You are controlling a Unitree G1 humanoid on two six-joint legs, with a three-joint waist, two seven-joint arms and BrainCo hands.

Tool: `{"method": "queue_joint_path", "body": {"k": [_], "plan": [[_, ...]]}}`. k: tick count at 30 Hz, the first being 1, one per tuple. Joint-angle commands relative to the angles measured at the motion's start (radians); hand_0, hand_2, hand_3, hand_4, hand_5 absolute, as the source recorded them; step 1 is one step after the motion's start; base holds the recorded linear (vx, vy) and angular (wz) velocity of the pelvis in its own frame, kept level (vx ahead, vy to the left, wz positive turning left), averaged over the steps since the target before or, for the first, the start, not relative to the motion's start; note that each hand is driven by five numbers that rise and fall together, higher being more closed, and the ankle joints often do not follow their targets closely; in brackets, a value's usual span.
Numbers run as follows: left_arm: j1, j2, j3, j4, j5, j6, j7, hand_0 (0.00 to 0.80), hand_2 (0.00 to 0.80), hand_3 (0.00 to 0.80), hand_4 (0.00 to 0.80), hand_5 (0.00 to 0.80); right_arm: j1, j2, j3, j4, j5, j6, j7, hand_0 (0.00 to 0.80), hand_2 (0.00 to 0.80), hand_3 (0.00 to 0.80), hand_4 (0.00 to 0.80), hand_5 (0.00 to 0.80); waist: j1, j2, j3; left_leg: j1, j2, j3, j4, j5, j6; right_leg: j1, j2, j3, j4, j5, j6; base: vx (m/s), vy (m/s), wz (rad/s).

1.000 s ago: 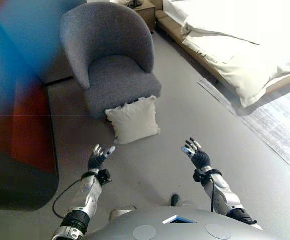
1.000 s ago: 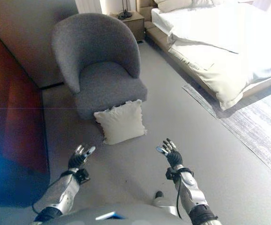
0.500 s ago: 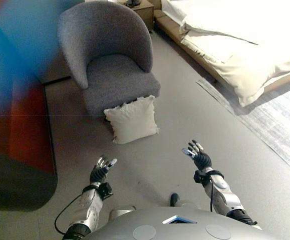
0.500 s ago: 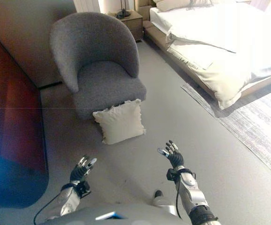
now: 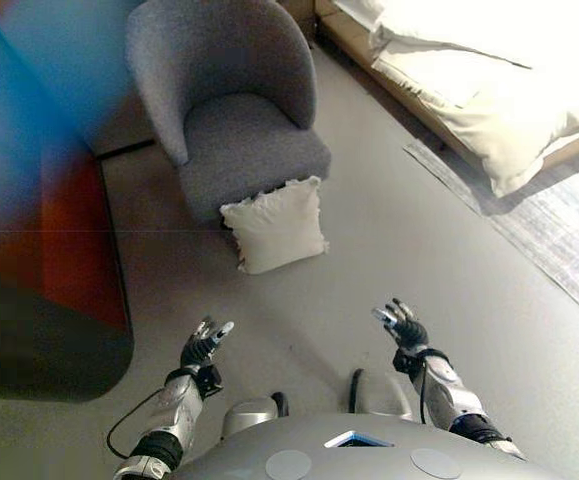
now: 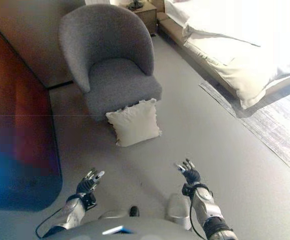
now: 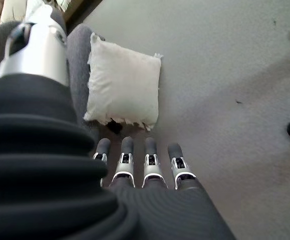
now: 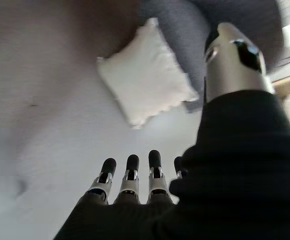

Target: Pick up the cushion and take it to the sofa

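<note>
A cream square cushion (image 5: pixel 275 224) with a frilled edge stands on the grey floor, leaning against the front of a grey armchair (image 5: pixel 231 110). It also shows in the left wrist view (image 7: pixel 124 82) and the right wrist view (image 8: pixel 145 80). My left hand (image 5: pixel 204 346) is open and empty, held low, well short of the cushion and to its left. My right hand (image 5: pixel 401 326) is open and empty too, short of the cushion and to its right. No sofa other than the armchair is in view.
A bed (image 5: pixel 489 70) with white bedding stands at the upper right, a pale rug (image 5: pixel 559 240) beside it. A dark red-brown cabinet (image 5: pixel 39 250) runs along the left side. A wooden bedside table (image 6: pixel 142 10) stands behind the armchair.
The camera has shifted: the chair and cushion now sit a little higher and further right. Both hands have dropped lower in view, the left one most, and stay open.
</note>
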Motion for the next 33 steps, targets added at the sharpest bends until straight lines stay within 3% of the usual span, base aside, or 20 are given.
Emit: {"method": "queue_joint_path", "body": {"k": [1, 4, 7, 10, 12, 14, 15, 17, 18, 19, 21, 22, 23, 26, 27, 29, 31, 33], "plan": [[-0.023, 0.012, -0.012, -0.022, -0.022, -0.033, -0.017, 0.000, 0.000, 0.000, 0.000, 0.000, -0.003, -0.003, -0.039, 0.021, 0.046, -0.046, 0.048, 0.000, 0.000, 0.000, 0.000, 0.000, -0.039, -0.045, 0.015, -0.034, -0.116, -0.018, 0.052, -0.026, 0.053, -0.021, 0.009, 0.020, -0.155, 0.189, 0.017, 0.371, -0.162, 0.15], [-0.057, 0.018, -0.036, 0.018, -0.007, -0.034, -0.020, 0.000, 0.000, 0.000, 0.000, 0.000, -0.019, -0.005, -0.057, 0.103, 0.102, -0.072, 0.073, 0.000, 0.000, 0.000, 0.000, 0.000, -0.064, -0.078, 0.020, 0.013, -0.142, -0.057, 0.067, -0.085, 0.048, -0.060, 0.060, 0.000, -0.394, 0.185, 0.038, 0.395, -0.146, 0.31], [-0.047, 0.006, -0.030, 0.034, 0.013, -0.045, -0.039, 0.000, 0.000, 0.000, 0.000, 0.000, -0.009, 0.008, -0.071, 0.093, 0.102, -0.066, 0.066, 0.000, 0.000, 0.000, 0.000, 0.000, -0.077, -0.080, 0.019, 0.071, -0.137, -0.078, 0.077, -0.132, 0.044, -0.077, 0.081, -0.045, -0.499, 0.203, 0.046, 0.491, -0.141, 0.59], [-0.021, -0.002, -0.018, 0.027, 0.023, -0.059, -0.058, 0.000, 0.000, 0.000, 0.000, 0.000, 0.020, 0.017, -0.078, 0.066, 0.082, -0.057, 0.066, 0.000, 0.000, 0.000, 0.000, 0.000, -0.088, -0.087, 0.007, 0.109, -0.137, -0.092, 0.109, -0.184, 0.050, -0.086, 0.069, -0.050, -0.486, 0.222, 0.042, 0.475, -0.161, 0.24], [-0.003, -0.011, 0.000, 0.017, 0.023, -0.061, -0.059, 0.000, 0.000, 0.000, 0.000, 0.000, 0.028, 0.009, -0.089, 0.079, 0.072, -0.053, 0.093, 0.000, 0.000, 0.000, 0.000, 0.000, -0.087, -0.083, -0.013, 0.132, -0.126, -0.088, 0.140, -0.207, 0.040, -0.064, 0.060, -0.072, -0.463, 0.195, 0.038, 0.518, -0.232, 0.09], [0.009, -0.017, 0.015, 0.019, 0.007, -0.066, -0.052, 0.000, 0.000, 0.000, 0.000, 0.000, 0.021, 0.001, -0.088, 0.104, 0.070, -0.050, 0.110, 0.000, 0.000, 0.000, 0.000, 0.000, -0.082, -0.071, -0.031, 0.147, -0.102, -0.062, 0.191, -0.175, 0.011, -0.043, 0.065, -0.110, -0.436, 0.165, 0.027, 0.490, -0.243, -0.11], [0.020, -0.027, 0.028, 0.019, -0.010, -0.063, -0.046, 0.000, 0.000, 0.000, 0.000, 0.000, 0.015, -0.002, -0.085, 0.106, 0.060, -0.040, 0.105, 0.000, 0.000, 0.000, 0.000, 0.000, -0.077, -0.054, -0.042, 0.154, -0.076, -0.051, 0.247, -0.108, -0.018, -0.028, 0.078, -0.123, -0.401, 0.142, 0.009, 0.449, -0.243, -0.15], [0.032, -0.036, 0.044, 0.017, -0.041, -0.064, -0.050, 0.000, 0.000, 0.000, 0.000, 0.000, 0.012, -0.005, -0.074, 0.086, 0.058, -0.040, 0.111, 0.000, 0.000, 0.000, 0.000, 0.000, -0.079, -0.047, -0.058, 0.126, -0.057, -0.056, 0.344, 0.018, -0.056, -0.005, 0.093, -0.106, -0.372, 0.115, -0.020, 0.421, -0.264, -0.07], [0.037, -0.040, 0.044, 0.010, -0.050, -0.072, -0.046, 0.000, 0.000, 0.000, 0.000, 0.000, 0.007, -0.014, -0.064, 0.075, 0.068, -0.041, 0.117, 0.000, 0.000, 0.000, 0.000, 0.000, -0.074, -0.048, -0.060, 0.077, -0.052, -0.045, 0.490, 0.093, -0.077, 0.032, 0.107, -0.093, -0.368, 0.083, -0.053, 0.391, -0.263, -0.03], [0.034, -0.045, 0.040, 0.005, -0.055, -0.077, -0.034, 0.000, 0.000, 0.000, 0.000, 0.000, 0.002, -0.019, -0.058, 0.070, 0.060, -0.044, 0.118, 0.000, 0.000, 0.000, 0.000, 0.000, -0.064, -0.055, -0.061, 0.015, -0.062, -0.045, 0.601, 0.127, -0.081, 0.061, 0.107, -0.088, -0.370, 0.065, -0.071, 0.325, -0.214, -0.02], [0.028, -0.049, 0.037, 0.001, -0.063, -0.083, -0.022, 0.000, 0.000, 0.000, 0.000, 0.000, -0.003, -0.025, -0.053, 0.066, 0.043, -0.045, 0.121, 0.000, 0.000, 0.000, 0.000, 0.000, -0.056, -0.066, -0.062, -0.048, -0.073, -0.038, 0.691, 0.145, -0.080, 0.084, 0.102, -0.090, -0.367, 0.046, -0.088, 0.266, -0.158, -0.30], [0.020, -0.044, 0.031, -0.016, -0.080, -0.079, -0.013, 0.000, 0.000, 0.000, 0.000, 0.000, -0.012, -0.042, -0.049, 0.064, 0.031, -0.045, 0.129, 0.000, 0.000, 0.000, 0.000, 0.000, -0.040, -0.080, -0.052, -0.146, -0.052, -0.009, 0.783, 0.147, -0.078, 0.128, 0.095, -0.090, -0.366, 0.016, -0.109, 0.308, -0.159, -0.70], [0.014, -0.041, 0.025, -0.026, -0.081, -0.077, -0.004, 0.000, 0.000, 0.000, 0.000, 0.000, -0.021, -0.050, -0.046, 0.066, 0.025, -0.045, 0.129, 0.000, 0.000, 0.000, 0.000, 0.000, -0.028, -0.085, -0.043, -0.199, -0.041, -0.001, 0.784, 0.137, -0.068, 0.149, 0.092, -0.087, -0.363, 0.000, -0.113, 0.339, -0.136, -0.53], [0.007, -0.028, 0.013, -0.055, -0.072, -0.082, 0.018, 0.000, 0.000, 0.000, 0.000, 0.000, -0.047, -0.061, -0.039, 0.057, 0.030, -0.037, 0.129, 0.000, 0.000, 0.000, 0.000, 0.000, 0.008, -0.083, -0.013, -0.275, -0.018, 0.002, 0.625, 0.118, -0.048, 0.205, 0.107, -0.050, -0.357, -0.045, -0.114, 0.262, -0.020, -0.14], [0.005, -0.023, 0.009, -0.063, -0.076, -0.081, 0.033, 0.000, 0.000, 0.000, 0.000, 0.000, -0.055, -0.061, -0.035, 0.051, 0.034, -0.030, 0.121, 0.000, 0.000, 0.000, 0.000, 0.000, 0.017, -0.076, -0.002, -0.276, 0.000, -0.004, 0.508, 0.129, -0.045, 0.226, 0.129, -0.015, -0.359, -0.063, -0.115, 0.292, 0.028, -0.32], [0.002, -0.018, 0.015, -0.062, -0.071, -0.082, 0.041, 0.000, 0.000, 0.000, 0.000, 0.000, -0.062, -0.059, -0.030, 0.056, 0.044, -0.027, 0.120, 0.000, 0.000, 0.000, 0.000, 0.000, 0.032, -0.068, 0.000, -0.302, 0.004, -0.046, 0.347, 0.160, -0.046, 0.242, 0.159, 0.040, -0.361, -0.083, -0.112, 0.331, 0.061, -0.34], [0.001, -0.021, 0.025, -0.065, -0.072, -0.070, 0.047, 0.000, 0.000, 0.000, 0.000, 0.000, -0.065, -0.049, -0.017, 0.055, 0.036, -0.014, 0.096, 0.000, 0.000, 0.000, 0.000, 0.000, 0.062, -0.049, 0.003, -0.330, 0.014, -0.099, 0.155, 0.202, -0.068, 0.269, 0.181, 0.070, -0.355, -0.106, -0.106, 0.392, 0.084, -0.23], [0.014, -0.027, 0.034, -0.068, -0.075, -0.069, 0.041, 0.000, 0.000, 0.000, 0.000, 0.000, -0.060, -0.043, -0.010, 0.059, 0.024, -0.010, 0.101, 0.000, 0.000, 0.000, 0.000, 0.000, 0.091, -0.037, 0.006, -0.351, 0.027, -0.118, 0.011, 0.246, -0.091, 0.318, 0.185, 0.089, -0.360, -0.129, -0.100, 0.408, 0.064, -0.38]]}}
